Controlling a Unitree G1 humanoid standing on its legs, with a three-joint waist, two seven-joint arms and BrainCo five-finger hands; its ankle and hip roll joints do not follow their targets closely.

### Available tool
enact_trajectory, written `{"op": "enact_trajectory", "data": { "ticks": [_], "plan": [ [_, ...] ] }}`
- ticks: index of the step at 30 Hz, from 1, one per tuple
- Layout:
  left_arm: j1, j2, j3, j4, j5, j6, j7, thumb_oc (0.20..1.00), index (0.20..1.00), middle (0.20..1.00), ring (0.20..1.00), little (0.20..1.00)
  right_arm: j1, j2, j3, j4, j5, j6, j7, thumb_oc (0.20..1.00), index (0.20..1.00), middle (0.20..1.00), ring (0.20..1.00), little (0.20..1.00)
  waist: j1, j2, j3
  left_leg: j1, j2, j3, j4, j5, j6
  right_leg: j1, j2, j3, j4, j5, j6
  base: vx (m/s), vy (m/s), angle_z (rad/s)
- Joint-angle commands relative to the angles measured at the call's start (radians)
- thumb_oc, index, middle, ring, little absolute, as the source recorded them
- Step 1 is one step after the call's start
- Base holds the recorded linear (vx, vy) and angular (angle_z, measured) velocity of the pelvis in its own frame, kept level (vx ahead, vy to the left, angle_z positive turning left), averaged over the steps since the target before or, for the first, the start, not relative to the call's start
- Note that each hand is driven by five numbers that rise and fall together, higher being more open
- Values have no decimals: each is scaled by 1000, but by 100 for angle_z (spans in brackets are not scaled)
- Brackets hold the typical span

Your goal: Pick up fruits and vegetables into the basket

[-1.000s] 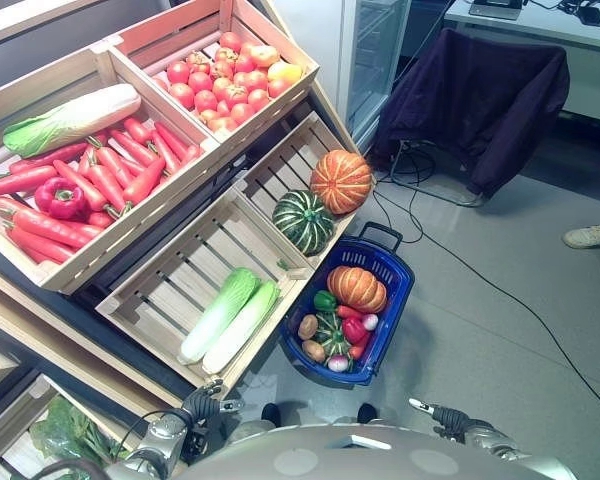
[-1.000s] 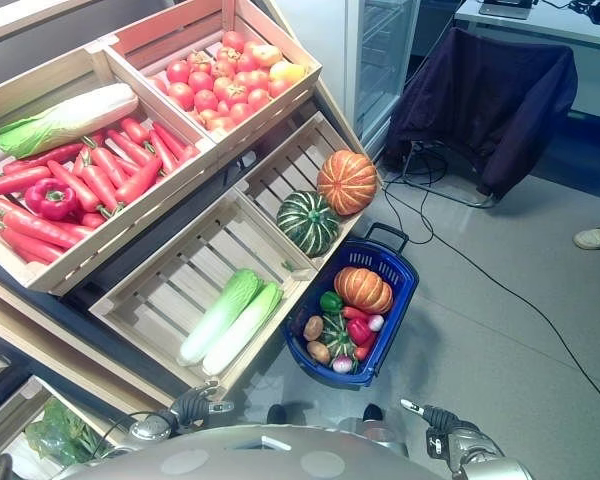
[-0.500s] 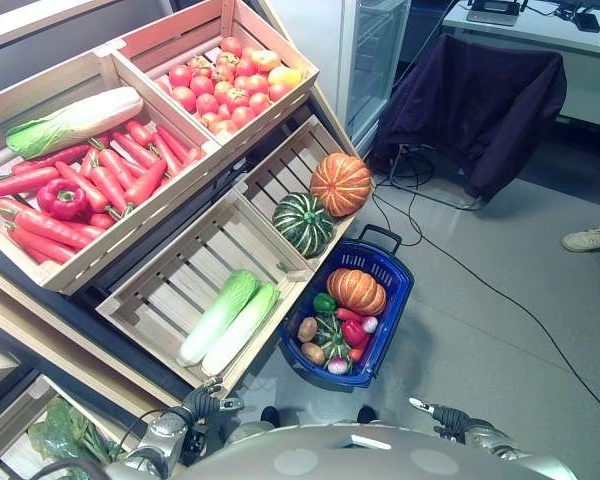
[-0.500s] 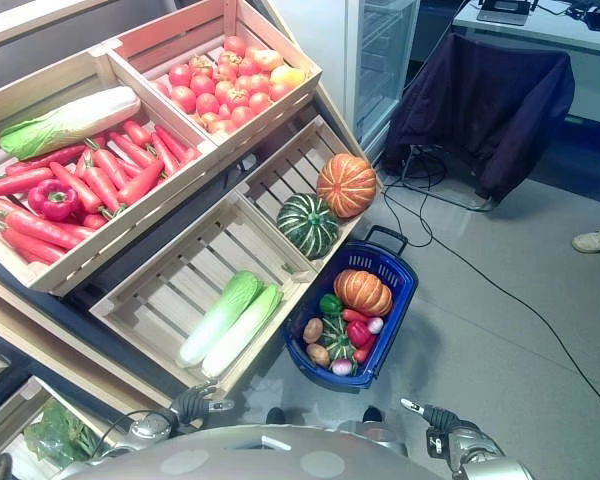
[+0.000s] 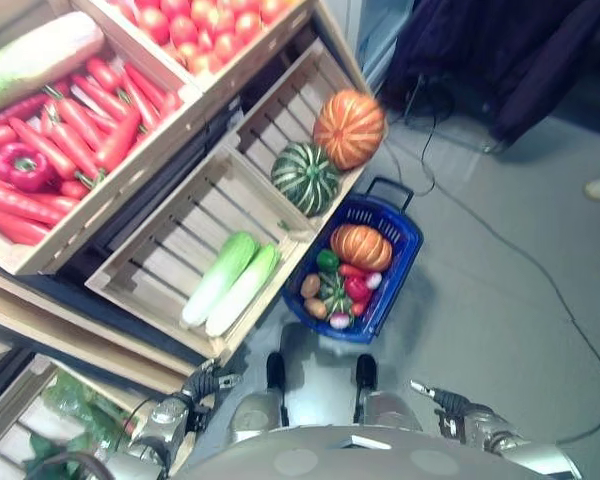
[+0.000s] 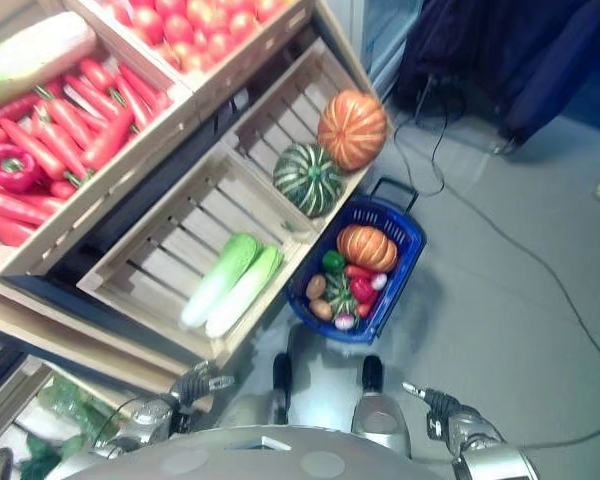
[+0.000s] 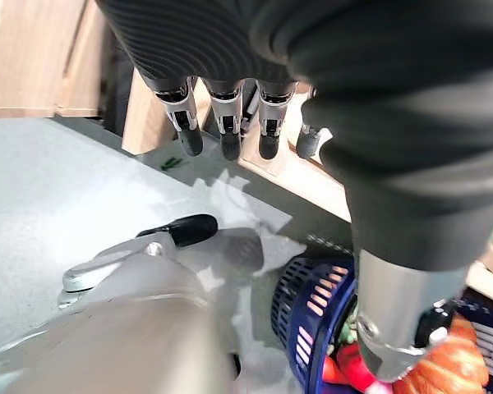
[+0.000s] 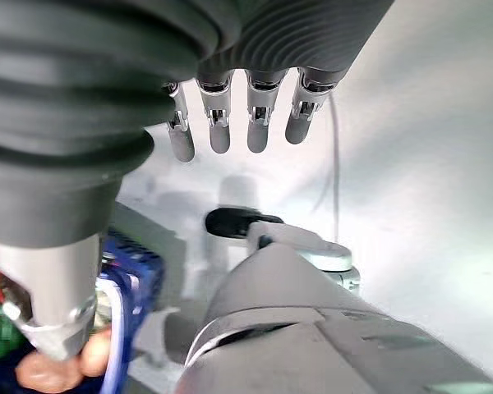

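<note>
Your basket (image 5: pixel 395 275) is partly loaded and sits on the floor at the foot of the crates, so the task looks well under way but not finished: plenty of produce is left on the stand.

Both hands hang low at your sides, away from any produce. Left hand (image 7: pixel 222 123): fingers straight and relaxed, holding nothing. Right hand (image 8: pixel 238 115): the same, loose and empty.

Containers, largest first:

- Carrot crate (image 5: pixel 120 195), upper left of the stand: full of red carrots (image 5: pixel 75 140), with a red bell pepper (image 5: pixel 20 165) on them and a napa cabbage (image 5: pixel 35 60) along the back edge.
- Cabbage crate (image 5: pixel 150 270), lower middle: mostly bare slats, with two pale green cabbages (image 5: pixel 230 285) lying side by side at the near end.
- Pumpkin crate (image 5: pixel 280 110), just beyond it: an orange pumpkin (image 5: pixel 348 128) and a dark green striped squash (image 5: pixel 305 178), touching.
- Tomato crate (image 5: pixel 250 50), top: heaped with red tomatoes (image 5: pixel 195 25).
- Basket, blue, handle up toward the pumpkin crate: a small orange pumpkin (image 5: pixel 360 246) at the far end, then a green pepper (image 5: pixel 327 261), a red pepper (image 5: pixel 357 290), a small striped squash (image 5: pixel 334 297), two brown potato-like pieces (image 5: pixel 310 286) and a few small items you cannot identify.
- A lower shelf holds leafy greens (image 5: pixel 80 410) by your left arm.
</note>
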Motion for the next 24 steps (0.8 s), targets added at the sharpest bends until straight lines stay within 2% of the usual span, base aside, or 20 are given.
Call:
{"op": "enact_trajectory", "data": {
  "ticks": [1,7,13,16,20,24],
  "plan": [
    [-96,13,-17,-2,-84,-62,15,1000,1000,1000,1000,1000,-73,6,39,1,64,-13,-24,1000,1000,1000,1000,1000,-6,-44,79,-17,-45,-23,2,-92,26,-21,-44,50,5,-33,61,-77,-3,4],
    [-135,18,-30,-49,-133,-73,13,1000,1000,1000,1000,1000,-108,-19,46,-23,101,-20,-20,1000,1000,1000,1000,1000,-3,-37,127,-47,-55,-25,2,-80,28,-56,-52,47,23,-28,57,-59,18,1],
    [-212,53,-43,-125,-217,-121,40,1000,1000,1000,1000,1000,-187,-39,69,-44,138,-14,-21,1000,1000,1000,1000,1000,1,-38,208,-117,-59,-16,33,-64,29,-136,-46,67,97,-44,45,-84,1,-5],
    [-272,87,-53,-215,-274,-165,64,1000,1000,1000,1000,1000,-224,-46,81,-54,165,-16,-34,1000,1000,1000,1000,1000,2,-44,254,-199,-71,-19,138,-83,31,-209,-35,76,186,-65,31,-179,-27,2],
    [-331,134,-69,-366,-276,-219,149,1000,1000,1000,1000,1000,-226,-53,66,-74,196,-27,-55,1000,1000,1000,1000,1000,5,-46,297,-324,-90,-35,324,-127,40,-323,-29,82,363,-116,18,-119,-44,14],
    [-362,160,-64,-460,-239,-260,220,1000,1000,1000,1000,1000,-244,-65,55,-71,209,-22,-56,1000,1000,1000,1000,1000,13,-48,297,-418,-92,-38,423,-156,48,-420,-27,86,467,-142,13,-41,-29,23]
  ]
}}
